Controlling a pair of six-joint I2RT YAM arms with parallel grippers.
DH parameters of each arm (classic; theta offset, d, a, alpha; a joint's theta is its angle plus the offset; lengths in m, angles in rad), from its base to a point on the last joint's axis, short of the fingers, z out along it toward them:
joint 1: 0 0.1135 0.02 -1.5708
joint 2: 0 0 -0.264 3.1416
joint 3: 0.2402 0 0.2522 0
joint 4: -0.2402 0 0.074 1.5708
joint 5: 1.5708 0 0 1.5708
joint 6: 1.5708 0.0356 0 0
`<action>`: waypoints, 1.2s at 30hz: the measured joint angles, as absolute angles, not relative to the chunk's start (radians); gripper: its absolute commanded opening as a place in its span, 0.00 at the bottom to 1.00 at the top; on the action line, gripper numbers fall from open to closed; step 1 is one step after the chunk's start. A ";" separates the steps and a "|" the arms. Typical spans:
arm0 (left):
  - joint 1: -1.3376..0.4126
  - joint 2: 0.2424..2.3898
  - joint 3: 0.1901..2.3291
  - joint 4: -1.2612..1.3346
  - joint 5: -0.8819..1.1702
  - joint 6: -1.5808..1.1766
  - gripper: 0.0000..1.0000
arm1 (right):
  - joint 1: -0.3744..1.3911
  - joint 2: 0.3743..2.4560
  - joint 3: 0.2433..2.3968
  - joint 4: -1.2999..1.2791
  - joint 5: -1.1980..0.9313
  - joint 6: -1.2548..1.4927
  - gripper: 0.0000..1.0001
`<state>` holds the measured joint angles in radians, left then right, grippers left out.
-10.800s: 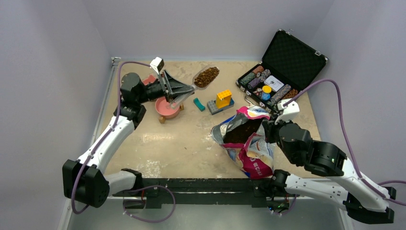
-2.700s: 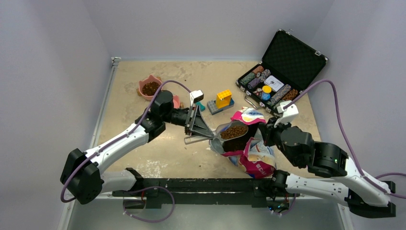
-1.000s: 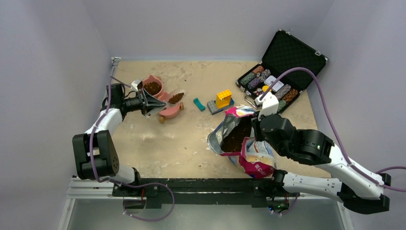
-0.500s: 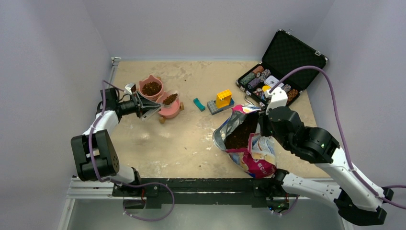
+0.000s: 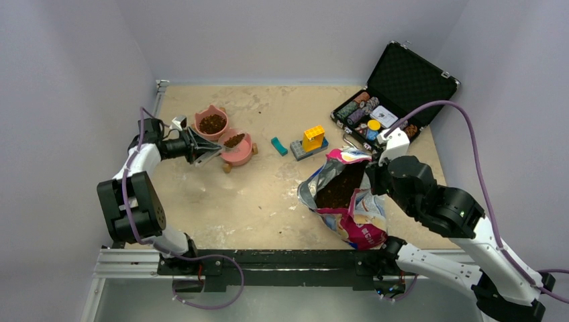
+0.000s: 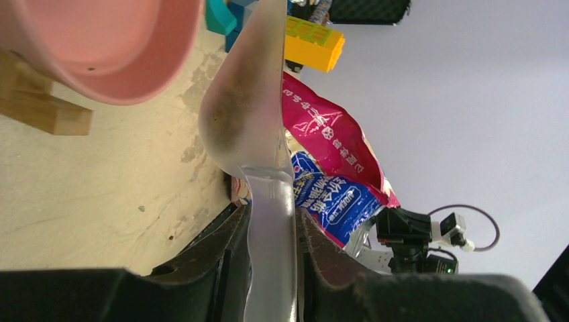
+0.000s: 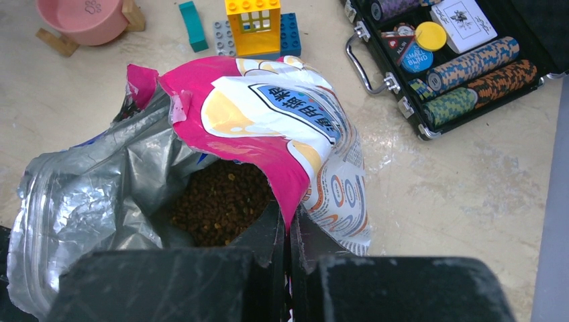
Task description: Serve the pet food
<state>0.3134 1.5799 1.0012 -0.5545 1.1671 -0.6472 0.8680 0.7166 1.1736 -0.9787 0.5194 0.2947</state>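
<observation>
Well, roughly halfway: left pincer (image 6: pixel 272 231) clamped on handle of clear scoop (image 6: pixel 245 107), scoop tipped at rim of near pink bowl (image 5: pixel 245 155); kibble (image 5: pixel 234 140) showing there, in scoop or bowl unclear. Behind it, far cat-eared bowl (image 5: pixel 212 123) already holds kibble. Meanwhile right pincer (image 7: pixel 288 231) pinched on rim of pink-and-blue bag (image 7: pixel 268 114), holding mouth open; plenty inside. Left, I judge: finish pour, park scoop. Surface: worn beige tabletop (image 5: pixel 255 201), toy bricks (image 5: pixel 310 141), open poker-chip case (image 5: pixel 410 82) beyond bag. Plain pale walls around.

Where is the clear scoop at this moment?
Top view, left side: the clear scoop, held in the left gripper, is over the nearer pink bowl, beside the kibble-filled bowl.
</observation>
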 measured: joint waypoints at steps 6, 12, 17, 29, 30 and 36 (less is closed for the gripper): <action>0.315 1.601 1.031 -0.678 1.074 -0.633 0.00 | 0.867 0.699 1.158 -0.960 0.505 0.326 0.00; 0.313 1.605 1.139 -0.842 0.922 -0.603 0.00 | 0.867 0.688 1.151 -0.957 0.506 0.351 0.00; 0.289 1.605 1.230 -0.938 0.813 -0.590 0.00 | 0.864 0.688 1.149 -0.954 0.505 0.361 0.00; 0.100 1.616 1.472 -1.200 0.468 -0.581 0.00 | 0.864 0.706 1.149 -0.945 0.500 0.366 0.00; 0.091 1.615 1.494 -1.224 0.434 -0.580 0.00 | 0.864 0.707 1.149 -0.943 0.496 0.366 0.00; 0.064 1.571 1.558 -1.302 0.313 -0.583 0.00 | 0.863 0.707 1.150 -0.940 0.484 0.366 0.00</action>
<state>0.0643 1.5715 1.5581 -1.3018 0.3134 -0.5831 0.8635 0.7071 1.1496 -0.9401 0.4839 0.3664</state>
